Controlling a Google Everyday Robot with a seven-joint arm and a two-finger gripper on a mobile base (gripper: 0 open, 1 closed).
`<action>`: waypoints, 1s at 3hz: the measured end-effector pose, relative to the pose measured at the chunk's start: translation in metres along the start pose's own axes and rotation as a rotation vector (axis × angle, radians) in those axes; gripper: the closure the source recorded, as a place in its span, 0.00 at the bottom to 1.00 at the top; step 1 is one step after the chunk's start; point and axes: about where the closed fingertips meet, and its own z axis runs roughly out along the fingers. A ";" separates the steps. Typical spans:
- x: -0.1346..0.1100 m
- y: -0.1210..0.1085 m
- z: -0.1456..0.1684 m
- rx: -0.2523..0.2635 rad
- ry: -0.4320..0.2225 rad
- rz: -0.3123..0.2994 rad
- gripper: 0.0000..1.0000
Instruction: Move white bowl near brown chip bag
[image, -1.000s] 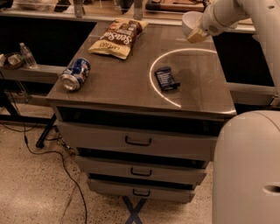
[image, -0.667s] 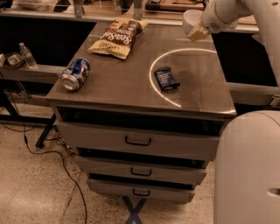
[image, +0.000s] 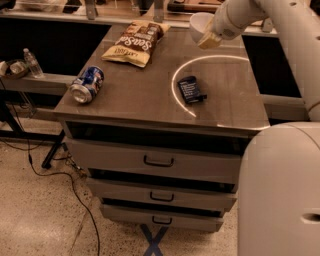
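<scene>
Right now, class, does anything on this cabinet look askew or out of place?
The soda can lies on its side near the left edge. The white bowl hangs tilted in the tool above the back of the top.

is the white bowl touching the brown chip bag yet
Apart. The camera view shows a stretch of bare tabletop between the white bowl, gripped by the hand over its far edge, and the brown chip bag.

Plain white bowl (image: 199, 24) tilted, aloft, clamped in gripper (image: 209, 40), right of brown chip bag (image: 135, 42), apart; bag flat, lettering up.
</scene>
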 end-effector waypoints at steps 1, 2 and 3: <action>-0.041 0.020 0.025 -0.048 -0.012 -0.139 1.00; -0.058 0.034 0.041 -0.074 0.002 -0.222 1.00; -0.069 0.048 0.060 -0.109 0.030 -0.292 0.82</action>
